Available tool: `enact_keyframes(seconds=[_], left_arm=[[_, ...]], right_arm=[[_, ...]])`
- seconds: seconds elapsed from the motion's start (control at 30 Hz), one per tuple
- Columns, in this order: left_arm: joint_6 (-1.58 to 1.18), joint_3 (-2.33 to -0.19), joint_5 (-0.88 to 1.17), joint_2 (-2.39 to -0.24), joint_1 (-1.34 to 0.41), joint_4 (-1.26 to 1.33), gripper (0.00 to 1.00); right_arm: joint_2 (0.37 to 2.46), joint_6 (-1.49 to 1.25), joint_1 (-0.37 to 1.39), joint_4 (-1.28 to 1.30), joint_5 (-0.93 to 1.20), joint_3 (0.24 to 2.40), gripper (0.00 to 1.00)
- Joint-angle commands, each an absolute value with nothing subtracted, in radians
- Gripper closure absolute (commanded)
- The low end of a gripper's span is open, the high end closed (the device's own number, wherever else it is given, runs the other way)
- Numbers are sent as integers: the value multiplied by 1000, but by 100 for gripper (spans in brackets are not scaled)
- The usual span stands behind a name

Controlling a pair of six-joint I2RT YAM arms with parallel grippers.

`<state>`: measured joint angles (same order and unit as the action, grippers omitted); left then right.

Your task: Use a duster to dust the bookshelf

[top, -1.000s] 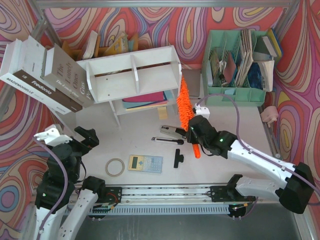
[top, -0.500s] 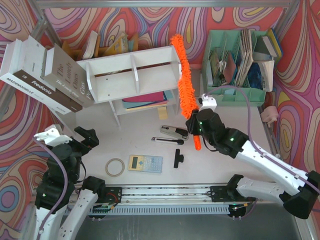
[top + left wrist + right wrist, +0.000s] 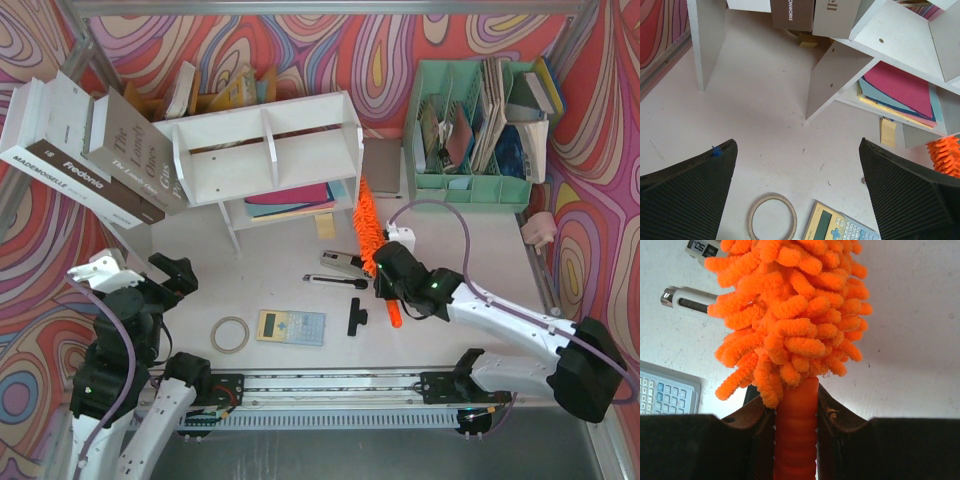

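Left tool [image 3: 797, 145]: high over the near-left part of the bench [image 3: 270, 275], jaws spread wide, nothing between them. Tape roll [image 3: 230, 334] and calculator [image 3: 291, 327] lie just ahead of it. This arm takes no part.

Right tool [image 3: 796, 412]: mid-bench, clamped tight on the duster [image 3: 365, 222] by its ribbed orange handle, just under the fluff. A stapler [image 3: 345, 264] and a marker-like stick [image 3: 335, 281] lie close on its left.

The duster head points away from the arms, alongside the right end panel of the bookshelf [image 3: 265, 145], roughly level with the lower tier. Whether it touches the panel or sits just beside it cannot be told from above.

The shelf stands just left of centre. Its flat top is bare white, with coloured folders [image 3: 900, 85] stacked loose in the lower tier and large books [image 3: 110, 150] leaning at its left end. A green organizer [image 3: 470, 185] stands to the right, apart.

Risks, my judgement:
- A sideways press on the end panel could slide the shelf, which looks light, and tip the leaning books.
- The fluff could catch loose folder edges and drag paper out.
- A low wrist swing could knock the stapler.
- With a long head on a short handle, any snag could lever the handle round in the jaws.
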<state>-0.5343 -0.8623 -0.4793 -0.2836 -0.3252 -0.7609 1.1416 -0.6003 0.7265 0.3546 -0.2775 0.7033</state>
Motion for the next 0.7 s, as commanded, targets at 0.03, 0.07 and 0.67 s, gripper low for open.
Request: enact_keyframes(seconds=[0.03,0.07,0.67], left_arm=[[-521,-856,-485,-277,-320,-759,1],[-521,-856,-485,-278,-320,-759,1],[-518,-857,-482,-285,-319,-759,1]], right_arm=[[1077,-510,735,342,-347,851,100],[1059,-497,735,351,-363,877,100],[1057,-633,741,240,-232,619,100]])
